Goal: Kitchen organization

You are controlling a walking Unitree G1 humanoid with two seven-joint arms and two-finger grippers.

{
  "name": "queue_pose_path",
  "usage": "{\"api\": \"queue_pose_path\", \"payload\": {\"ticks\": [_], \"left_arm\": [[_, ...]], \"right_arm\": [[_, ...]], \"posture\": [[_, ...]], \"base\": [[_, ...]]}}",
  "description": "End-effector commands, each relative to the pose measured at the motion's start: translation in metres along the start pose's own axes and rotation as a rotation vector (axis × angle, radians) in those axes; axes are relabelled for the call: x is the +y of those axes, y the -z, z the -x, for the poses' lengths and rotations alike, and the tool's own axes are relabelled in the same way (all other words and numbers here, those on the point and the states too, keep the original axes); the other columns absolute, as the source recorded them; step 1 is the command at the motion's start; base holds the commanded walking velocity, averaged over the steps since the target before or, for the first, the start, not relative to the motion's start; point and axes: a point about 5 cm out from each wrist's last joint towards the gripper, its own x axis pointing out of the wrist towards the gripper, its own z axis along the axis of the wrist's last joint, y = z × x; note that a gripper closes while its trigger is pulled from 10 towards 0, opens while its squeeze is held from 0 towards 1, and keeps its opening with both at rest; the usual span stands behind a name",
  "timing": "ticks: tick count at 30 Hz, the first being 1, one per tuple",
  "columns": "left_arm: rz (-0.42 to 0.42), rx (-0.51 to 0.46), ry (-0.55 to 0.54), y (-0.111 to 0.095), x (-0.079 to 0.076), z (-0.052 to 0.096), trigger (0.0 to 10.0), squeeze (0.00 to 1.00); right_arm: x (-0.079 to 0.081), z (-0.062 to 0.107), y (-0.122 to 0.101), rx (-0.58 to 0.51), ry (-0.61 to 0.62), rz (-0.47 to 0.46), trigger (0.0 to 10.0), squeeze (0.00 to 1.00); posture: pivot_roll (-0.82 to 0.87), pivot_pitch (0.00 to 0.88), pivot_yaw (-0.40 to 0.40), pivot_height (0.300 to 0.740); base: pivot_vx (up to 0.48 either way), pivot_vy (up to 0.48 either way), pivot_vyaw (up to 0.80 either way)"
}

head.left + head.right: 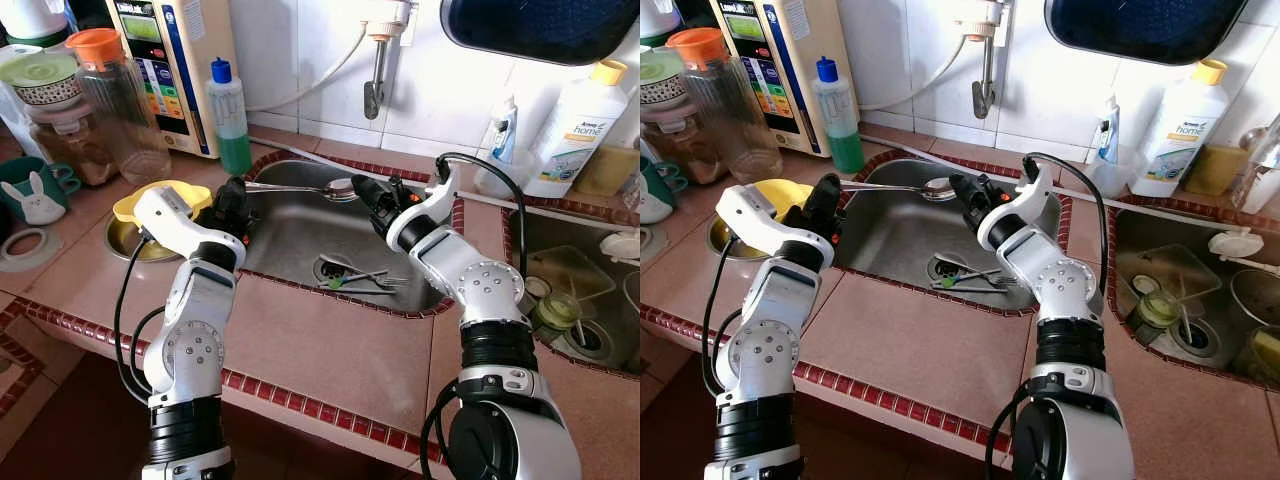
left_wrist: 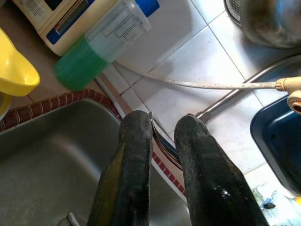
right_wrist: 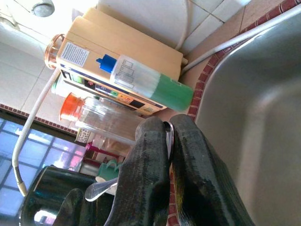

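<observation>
Over the sink (image 1: pixel 290 235), both grippers meet on one spoon (image 1: pixel 300 186). The left gripper (image 1: pixel 236 192) pinches the handle end with its fingers (image 2: pixel 136 155) nearly closed. The right gripper (image 1: pixel 362 190) clamps the bowl end, but most of the bowl is visible. Forks (image 1: pixel 360 280) lie by the drain below them. Behind the left gripper stands a green soap bottle (image 1: pixel 230 115).

Spoon (image 1: pixel 300 187) over sink (image 1: pixel 290 235), betw. left hand (image 1: pixel 238 193) & right hand (image 1: pixel 364 190); forks (image 1: pixel 355 281) in sink.
</observation>
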Motion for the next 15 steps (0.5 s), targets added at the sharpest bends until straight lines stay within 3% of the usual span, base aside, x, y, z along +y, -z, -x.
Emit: {"api": "queue_pose_path", "payload": {"ticks": [1, 15], "left_arm": [[-0.017, 0.033, 0.029, 0.0067, -0.0079, -0.0014, 10.0, 1.00], [-0.045, 0.047, 0.025, 0.0069, -0.0057, 0.0022, 10.0, 1.00]], "right_arm": [[0.0021, -0.0034, -0.0002, 0.000, 0.023, 0.018, 0.0, 0.00], [-0.0066, -0.0037, -0.0067, -0.075, 0.104, 0.093, 0.0, 0.00]], "posture": [[0.08, 0.035, -0.014, 0.740], [0.09, 0.038, -0.012, 0.740]], "base": [[0.000, 0.000, 0.00], [0.000, 0.000, 0.00]]}}
